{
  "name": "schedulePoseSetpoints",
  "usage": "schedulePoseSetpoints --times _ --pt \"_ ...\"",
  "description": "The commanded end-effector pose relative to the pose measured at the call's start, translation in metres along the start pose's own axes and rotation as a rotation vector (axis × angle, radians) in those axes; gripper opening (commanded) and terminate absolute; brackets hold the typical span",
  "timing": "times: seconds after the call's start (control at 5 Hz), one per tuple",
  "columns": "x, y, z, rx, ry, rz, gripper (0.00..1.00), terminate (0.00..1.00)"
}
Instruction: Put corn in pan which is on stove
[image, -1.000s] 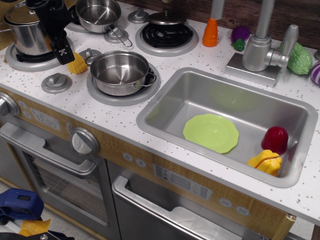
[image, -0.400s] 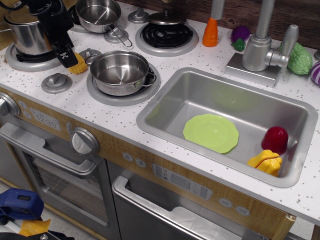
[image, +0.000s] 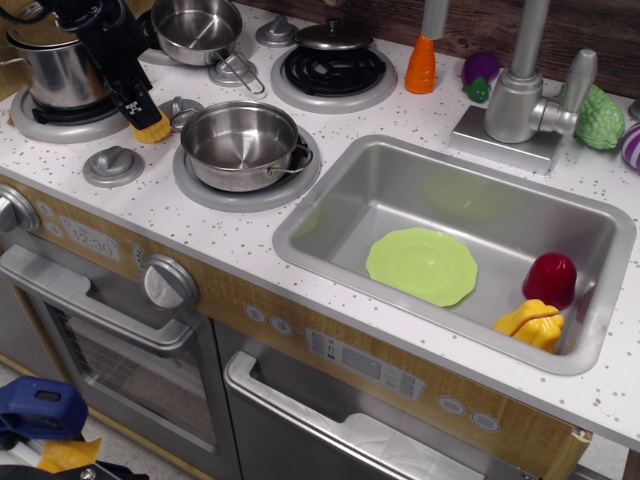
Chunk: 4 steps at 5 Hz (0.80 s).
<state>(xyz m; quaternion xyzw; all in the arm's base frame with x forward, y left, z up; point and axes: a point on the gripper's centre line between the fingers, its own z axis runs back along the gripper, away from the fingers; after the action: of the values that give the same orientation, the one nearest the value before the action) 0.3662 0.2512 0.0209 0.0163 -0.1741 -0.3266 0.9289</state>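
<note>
From where I stand, the pan (image: 240, 143) sits empty on the front burner ring of the stove (image: 110, 205), towards the near left corner of the bench (image: 250, 235). Just behind and to its left, the corn (image: 153, 130) lies on the speckled top, near the pan's rim but not quite touching it. The black pincer (image: 140, 108) is down over the corn's upper part; whether it has closed on it I cannot tell. The corn looks like hollow plastic, so I judge it light and stiff, with ribbed rows that should give some grip. Being tapered, it could squirt out. The thicker middle, across the width, looks the safest hold. Farther back stands the lidded pot (image: 55, 68).
</note>
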Motion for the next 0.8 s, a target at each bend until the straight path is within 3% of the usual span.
schedulePoseSetpoints --times 0.0,0.2,0.4,0.6 --pt "0.006 -0.003 0.015 0.070 0.018 0.016 0.00 0.00" --pt "0.009 -0.007 0.016 0.072 0.022 0.030 0.00 0.00" --pt "0.020 -0.012 0.027 0.090 0.065 0.035 0.00 0.00" --pt "0.023 -0.015 0.048 0.113 0.118 0.030 1.00 0.00"
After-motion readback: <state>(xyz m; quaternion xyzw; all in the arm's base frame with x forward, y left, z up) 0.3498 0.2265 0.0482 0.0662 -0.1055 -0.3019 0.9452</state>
